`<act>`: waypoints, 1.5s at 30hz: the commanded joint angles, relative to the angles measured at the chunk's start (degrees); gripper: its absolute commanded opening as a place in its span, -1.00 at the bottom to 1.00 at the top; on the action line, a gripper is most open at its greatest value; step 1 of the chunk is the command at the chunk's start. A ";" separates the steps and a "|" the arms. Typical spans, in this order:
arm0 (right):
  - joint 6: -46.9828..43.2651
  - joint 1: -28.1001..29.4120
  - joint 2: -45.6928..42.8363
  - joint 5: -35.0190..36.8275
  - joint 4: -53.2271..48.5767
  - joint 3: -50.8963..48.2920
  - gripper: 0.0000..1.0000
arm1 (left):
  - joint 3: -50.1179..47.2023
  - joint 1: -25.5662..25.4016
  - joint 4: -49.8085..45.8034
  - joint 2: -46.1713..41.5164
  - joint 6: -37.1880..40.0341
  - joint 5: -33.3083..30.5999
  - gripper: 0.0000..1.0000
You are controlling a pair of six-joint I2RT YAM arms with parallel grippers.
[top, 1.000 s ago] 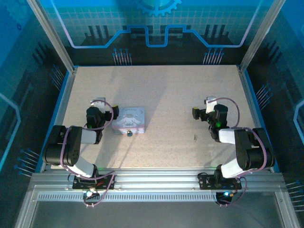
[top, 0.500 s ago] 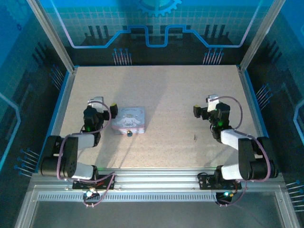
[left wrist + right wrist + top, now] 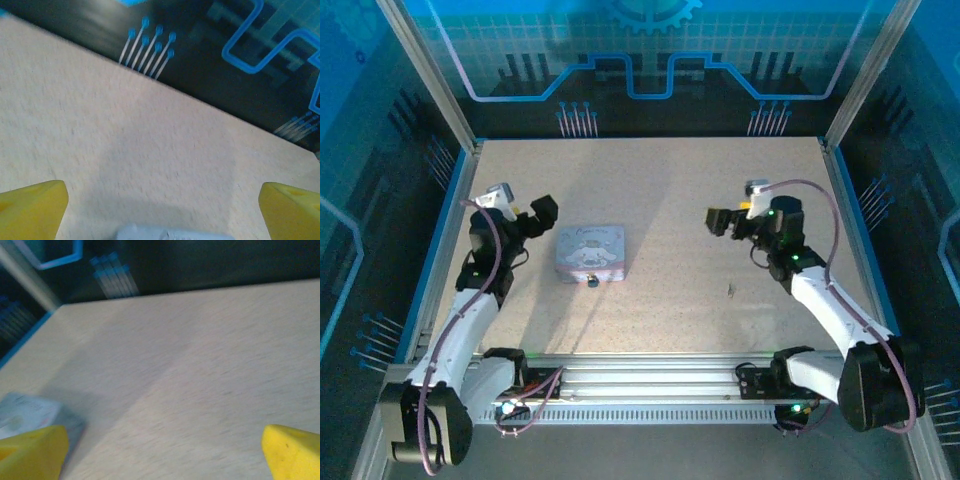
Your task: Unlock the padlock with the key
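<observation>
The left claw hung with its jaws spread wide and nothing between them, its yellow fingertips set far apart at the bottom corners of the left wrist view. Just ahead of it, the pale lavender tin lay flat on the speckled bench. The right claw was equally wide and empty, pointing leftward across bare bench toward the tin.

In the top view the padlock was a tiny bluish-grey body right at the tin's near edge; whether it touched the tin could not be told. The key showed as a thin dark sliver lying alone on the bench, well apart from the padlock, on the right side, nearer the bases than the right claw. Neither claw touched either one.
</observation>
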 commanded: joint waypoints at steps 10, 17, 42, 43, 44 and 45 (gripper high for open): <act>15.36 22.04 18.76 -5.88 -4.90 10.45 1.00 | -1.84 -0.90 -15.86 3.80 -6.16 10.07 0.98; 18.70 27.43 30.93 -6.61 -1.92 18.32 0.99 | -0.11 -0.98 -10.93 13.69 -6.71 16.10 0.97; 18.55 24.80 33.76 -6.62 -2.82 18.12 0.98 | 14.92 -15.73 -3.59 35.38 -7.81 18.10 0.86; 18.55 24.31 33.02 -6.32 -2.83 17.39 0.98 | 15.97 -16.34 -3.42 36.33 -7.89 18.10 0.86; 18.46 23.76 32.16 -6.04 -2.86 16.50 0.99 | 17.12 -17.23 -3.40 37.58 -7.99 17.95 0.86; 18.38 23.28 31.21 -5.73 -2.97 15.66 0.98 | 18.30 -18.02 -3.33 38.77 -7.96 17.83 0.86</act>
